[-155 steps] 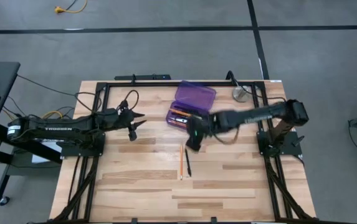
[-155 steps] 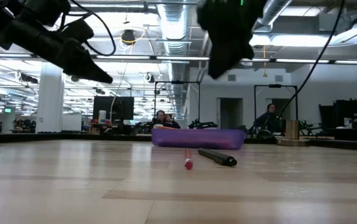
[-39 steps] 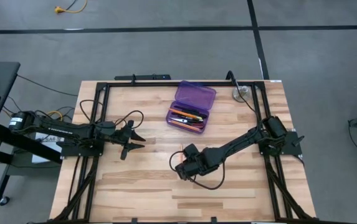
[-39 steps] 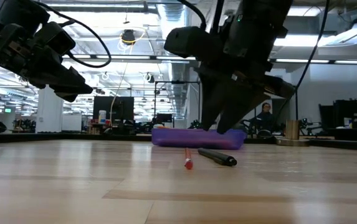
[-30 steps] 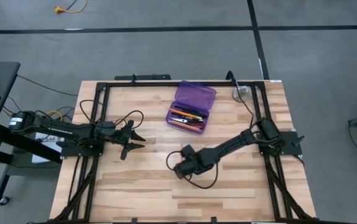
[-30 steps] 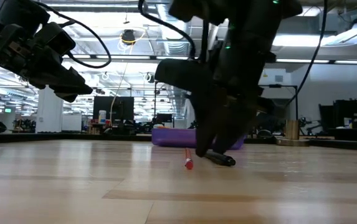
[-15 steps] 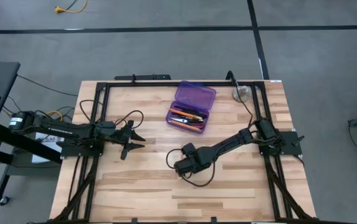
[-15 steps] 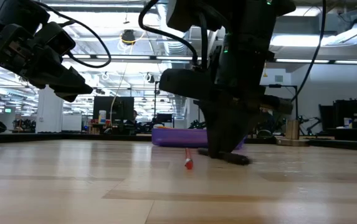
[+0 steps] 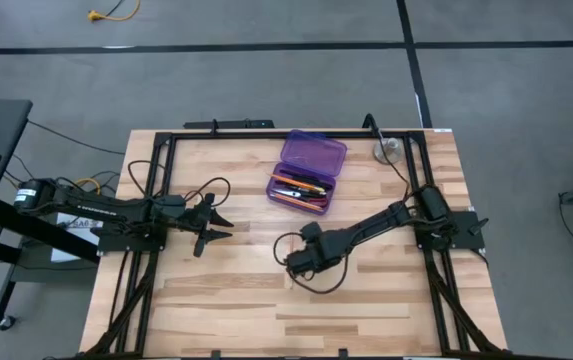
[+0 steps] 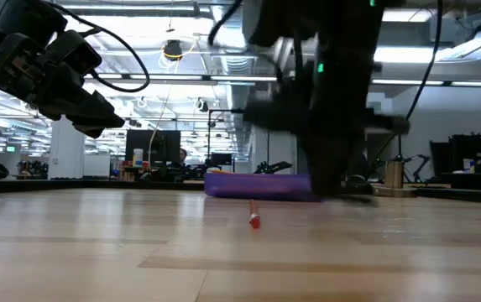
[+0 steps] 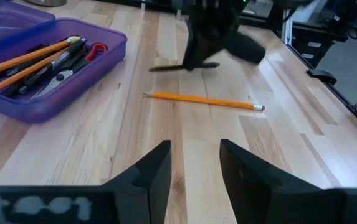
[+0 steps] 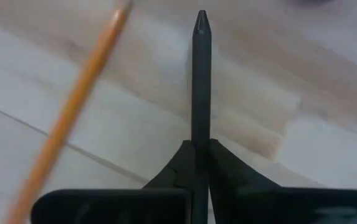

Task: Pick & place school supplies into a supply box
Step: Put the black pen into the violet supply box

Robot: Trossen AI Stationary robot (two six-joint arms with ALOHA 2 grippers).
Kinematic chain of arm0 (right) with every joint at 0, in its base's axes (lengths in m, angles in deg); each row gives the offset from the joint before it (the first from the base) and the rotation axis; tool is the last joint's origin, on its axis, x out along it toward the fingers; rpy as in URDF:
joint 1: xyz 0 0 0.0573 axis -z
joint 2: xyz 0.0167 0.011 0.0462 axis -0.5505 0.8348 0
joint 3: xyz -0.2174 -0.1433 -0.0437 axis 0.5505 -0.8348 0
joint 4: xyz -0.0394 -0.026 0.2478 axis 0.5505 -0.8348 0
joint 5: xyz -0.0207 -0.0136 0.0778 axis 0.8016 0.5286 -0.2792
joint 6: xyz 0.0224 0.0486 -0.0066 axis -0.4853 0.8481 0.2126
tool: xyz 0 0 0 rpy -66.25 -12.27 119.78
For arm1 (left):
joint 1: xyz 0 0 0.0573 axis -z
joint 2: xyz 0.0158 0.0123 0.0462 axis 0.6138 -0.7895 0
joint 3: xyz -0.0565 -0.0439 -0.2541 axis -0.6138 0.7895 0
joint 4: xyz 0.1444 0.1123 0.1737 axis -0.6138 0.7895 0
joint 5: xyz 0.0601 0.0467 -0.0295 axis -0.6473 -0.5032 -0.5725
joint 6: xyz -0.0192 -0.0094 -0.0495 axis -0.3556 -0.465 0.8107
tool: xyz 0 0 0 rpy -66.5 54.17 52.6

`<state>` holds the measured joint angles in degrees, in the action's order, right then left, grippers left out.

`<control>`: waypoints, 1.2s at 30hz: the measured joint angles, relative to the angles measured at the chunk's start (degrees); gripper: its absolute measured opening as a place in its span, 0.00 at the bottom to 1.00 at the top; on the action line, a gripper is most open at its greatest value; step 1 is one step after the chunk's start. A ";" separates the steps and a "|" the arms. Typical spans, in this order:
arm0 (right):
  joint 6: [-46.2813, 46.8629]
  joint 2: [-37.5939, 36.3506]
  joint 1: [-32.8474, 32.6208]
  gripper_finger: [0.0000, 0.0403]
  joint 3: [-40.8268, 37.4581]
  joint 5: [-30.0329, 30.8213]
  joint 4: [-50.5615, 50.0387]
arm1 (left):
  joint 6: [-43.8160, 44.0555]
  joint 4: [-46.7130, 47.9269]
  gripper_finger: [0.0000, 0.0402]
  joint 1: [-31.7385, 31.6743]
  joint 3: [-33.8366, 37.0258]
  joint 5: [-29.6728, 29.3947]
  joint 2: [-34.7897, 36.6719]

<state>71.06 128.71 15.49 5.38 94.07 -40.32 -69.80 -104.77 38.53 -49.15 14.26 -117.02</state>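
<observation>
The wooden table [image 9: 216, 290] fills the workspace, with an open workshop beyond. A second ago the right gripper [image 12: 200, 144] was coming down over the black pen [image 12: 201, 68]; now its fingers are clamped on the pen, which has come off the boards, so carrying comes next. The purple supply box [image 9: 307, 170], lid open, lies ahead of it, nothing between. The orange pencil [image 11: 204, 100] remains just beside. The left gripper [image 11: 194, 171] waits well apart, fingers spread.
</observation>
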 joint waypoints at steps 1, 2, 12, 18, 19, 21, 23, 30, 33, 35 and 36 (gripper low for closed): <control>0.61 -0.95 0.00 0.02 0.21 0.64 -0.63 | -0.03 0.05 0.31 0.00 0.00 0.02 0.00; 1.00 -2.23 0.00 0.02 0.29 1.40 -2.45 | -0.03 0.05 0.31 0.00 0.00 0.00 0.00; -9.57 -10.59 3.60 0.01 1.99 7.10 -6.31 | -0.25 0.01 0.31 0.00 0.00 0.31 0.00; -28.26 -11.09 13.27 0.01 5.51 3.68 -5.19 | -0.41 -0.54 0.31 0.00 0.00 0.33 0.00; -32.34 -11.09 15.24 0.01 5.58 2.53 -4.24 | -0.41 -0.56 0.31 0.00 0.00 0.30 0.00; -39.47 -11.02 19.09 0.01 5.58 0.43 -0.35 | -0.43 -0.54 0.31 0.00 0.00 0.12 0.00; -47.69 -11.02 22.61 0.01 5.60 -2.33 3.04 | -0.41 -0.54 0.31 0.00 0.00 0.06 0.00; -66.80 -9.40 30.91 0.02 5.85 -10.47 5.50 | -1.28 -0.54 0.31 0.00 0.00 0.14 0.00; -70.76 -7.87 32.34 0.06 5.63 -11.45 2.35 | -2.80 -0.54 0.31 0.01 0.00 0.33 0.00; -72.15 -6.29 32.41 0.11 5.98 -11.33 3.55 | -3.88 -0.55 0.31 0.00 0.00 0.46 0.00; -72.22 -5.88 32.43 0.13 5.60 -10.95 1.60 | -4.43 -0.67 0.31 0.00 0.00 0.75 0.00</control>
<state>-1.16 122.83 47.92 10.98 83.13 -38.71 -74.23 -105.45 38.53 -49.15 15.01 -117.02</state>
